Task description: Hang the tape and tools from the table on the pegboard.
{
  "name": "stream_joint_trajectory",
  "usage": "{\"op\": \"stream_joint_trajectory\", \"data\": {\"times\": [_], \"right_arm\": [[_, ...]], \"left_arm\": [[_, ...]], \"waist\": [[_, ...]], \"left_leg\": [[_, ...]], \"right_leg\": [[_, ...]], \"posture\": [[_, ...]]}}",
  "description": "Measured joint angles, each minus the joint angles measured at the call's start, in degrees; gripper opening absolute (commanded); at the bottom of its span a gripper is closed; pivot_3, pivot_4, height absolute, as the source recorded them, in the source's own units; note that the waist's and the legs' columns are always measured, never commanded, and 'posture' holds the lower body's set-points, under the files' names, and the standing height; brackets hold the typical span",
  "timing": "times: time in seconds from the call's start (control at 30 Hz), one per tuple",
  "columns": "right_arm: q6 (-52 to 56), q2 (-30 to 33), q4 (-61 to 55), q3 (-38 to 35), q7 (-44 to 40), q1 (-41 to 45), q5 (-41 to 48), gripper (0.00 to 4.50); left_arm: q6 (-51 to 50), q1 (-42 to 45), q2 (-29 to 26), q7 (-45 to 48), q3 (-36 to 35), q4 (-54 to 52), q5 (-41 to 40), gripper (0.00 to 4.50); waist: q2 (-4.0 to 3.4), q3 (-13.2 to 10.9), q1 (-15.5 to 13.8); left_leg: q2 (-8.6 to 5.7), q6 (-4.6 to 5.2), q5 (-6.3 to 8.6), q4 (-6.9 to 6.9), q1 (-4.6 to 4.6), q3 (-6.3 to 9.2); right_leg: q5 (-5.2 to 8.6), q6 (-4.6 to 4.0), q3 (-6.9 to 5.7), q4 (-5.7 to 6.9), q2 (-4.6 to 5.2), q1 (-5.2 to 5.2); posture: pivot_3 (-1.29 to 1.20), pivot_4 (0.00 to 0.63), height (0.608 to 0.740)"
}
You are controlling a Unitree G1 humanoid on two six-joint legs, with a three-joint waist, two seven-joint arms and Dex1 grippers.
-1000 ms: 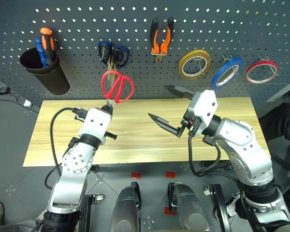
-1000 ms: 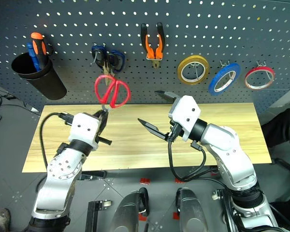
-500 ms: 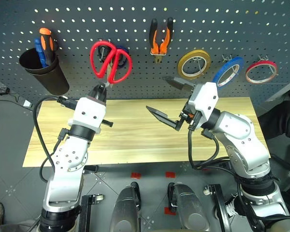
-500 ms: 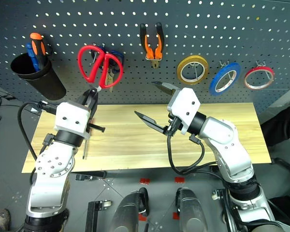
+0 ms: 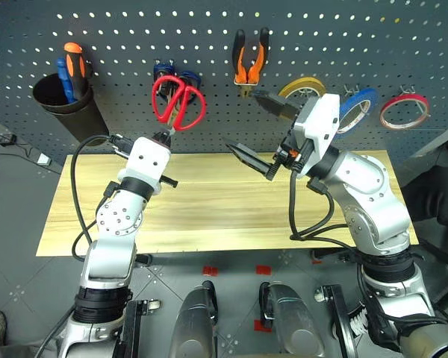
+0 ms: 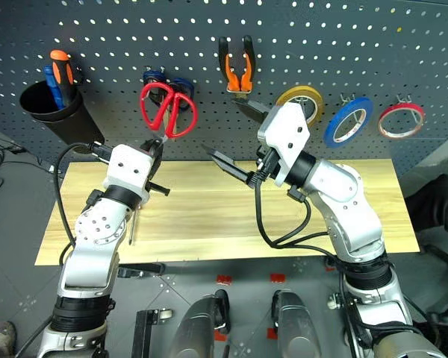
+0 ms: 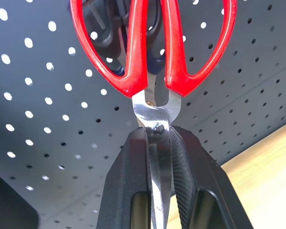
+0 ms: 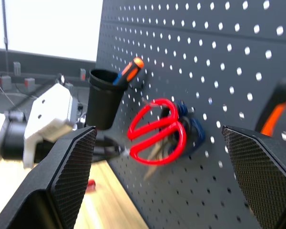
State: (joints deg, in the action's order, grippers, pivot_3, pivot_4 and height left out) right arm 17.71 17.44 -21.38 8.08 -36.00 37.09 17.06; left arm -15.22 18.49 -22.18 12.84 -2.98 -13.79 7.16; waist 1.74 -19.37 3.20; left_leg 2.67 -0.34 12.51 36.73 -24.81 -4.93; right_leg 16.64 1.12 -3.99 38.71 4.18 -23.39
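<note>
Pegboard (image 5: pixel 209 45) fills the top of the head views, and it is where my risk sits. Below it the desk (image 5: pixel 209 201) runs across the middle of the frame; in the right eye view a slim tool that I take for the red-handled screwdriver (image 6: pixel 131 227) lies on it by my left arm, though I cannot make out its handle.

On the board, the black cup (image 5: pixel 67 108) sits upper left, the pliers (image 5: pixel 250 63) top centre, then the yellow tape (image 5: pixel 299 88), the blue tape (image 5: pixel 356 104) and the red tape ring (image 5: pixel 403 110) towards the upper right.

My right gripper (image 5: pixel 263 127) hangs spread wide and empty at centre frame, just below the pliers. If it drifts upward, its upper finger could knock them, or the yellow ring just behind it, off the hooks.

My left gripper (image 7: pixel 159 157) is clenched on the blades of the red scissors (image 5: pixel 178 104), loops up, left of centre against the board. They overlap the dark blue scissors (image 5: pixel 172 74) already hanging there, so the loops could snag that pair, or miss the hook and drop once I let go. The grip sits just below the pivot on smooth steel, so a nudge against the board could twist the scissors in my fingers.
</note>
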Motion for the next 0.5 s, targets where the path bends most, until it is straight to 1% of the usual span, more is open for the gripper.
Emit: {"op": "stream_joint_trajectory", "data": {"times": [0.1, 0.13, 0.23, 0.37, 0.47, 0.5], "right_arm": [[0.5, 0.3, 0.0, 0.2, -0.1, -1.0, -0.1, 4.50], [0.8, 0.5, -0.1, 0.8, -0.1, -1.6, -0.2, 4.50], [3.8, 1.9, -0.2, 3.6, -0.1, -4.4, -1.4, 4.50], [10.9, 2.7, -1.1, 6.9, 0.9, -6.0, -2.5, 4.50], [19.2, 2.3, -3.1, 8.9, 3.2, -7.0, -2.5, 4.50], [22.5, 1.6, -3.7, 9.0, 4.1, -7.3, -2.2, 4.50]], "left_arm": [[-2.4, -1.9, 1.1, 0.3, 0.3, 1.2, -0.3, 2.22], [-3.3, -2.5, 1.3, 0.3, 0.4, 1.1, -0.5, 2.45], [-7.5, -5.4, 2.2, 0.4, -0.5, 1.1, -2.0, 3.40], [-10.9, -7.8, 4.4, -0.1, -5.9, 1.1, -7.0, 3.40], [-14.3, -8.5, 4.1, -0.2, -11.7, 1.9, -10.9, 3.40], [-15.7, -8.7, 3.4, 0.3, -13.3, 2.8, -12.3, 3.40]], "waist": [[0.00, 0.0, 0.1], [0.00, 0.0, 0.1], [0.00, 0.0, 0.2], [0.00, 0.0, 0.3], [0.00, 0.0, 0.3], [0.00, 0.0, 0.2]], "left_leg": [[0.01, 0.01, 0.01, 0.12, 0.00, 0.00], [0.02, 0.01, 0.01, 0.12, 0.00, 0.00], [0.03, 0.01, 0.00, 0.12, 0.00, 0.00], [0.06, 0.01, 0.00, 0.16, 0.00, 0.02], [0.06, 0.01, 0.01, 0.17, 0.01, 0.02], [0.06, 0.01, 0.01, 0.17, 0.01, 0.02]], "right_leg": [[0.00, 0.00, 0.02, 0.13, 0.01, -0.02], [0.00, 0.00, 0.02, 0.15, 0.00, -0.02], [0.00, 0.00, 0.03, 0.20, -0.01, -0.05], [0.00, 0.00, 0.02, 0.25, -0.01, -0.06], [0.00, 0.00, 0.04, 0.26, -0.01, -0.06], [0.00, 0.00, 0.04, 0.26, -0.01, -0.06]], "posture": [[-0.16, 0.334, 0.740], [-0.16, 0.335, 0.740], [-0.16, 0.339, 0.740], [-0.15, 0.347, 0.740], [-0.14, 0.359, 0.740], [-0.14, 0.372, 0.740]]}}
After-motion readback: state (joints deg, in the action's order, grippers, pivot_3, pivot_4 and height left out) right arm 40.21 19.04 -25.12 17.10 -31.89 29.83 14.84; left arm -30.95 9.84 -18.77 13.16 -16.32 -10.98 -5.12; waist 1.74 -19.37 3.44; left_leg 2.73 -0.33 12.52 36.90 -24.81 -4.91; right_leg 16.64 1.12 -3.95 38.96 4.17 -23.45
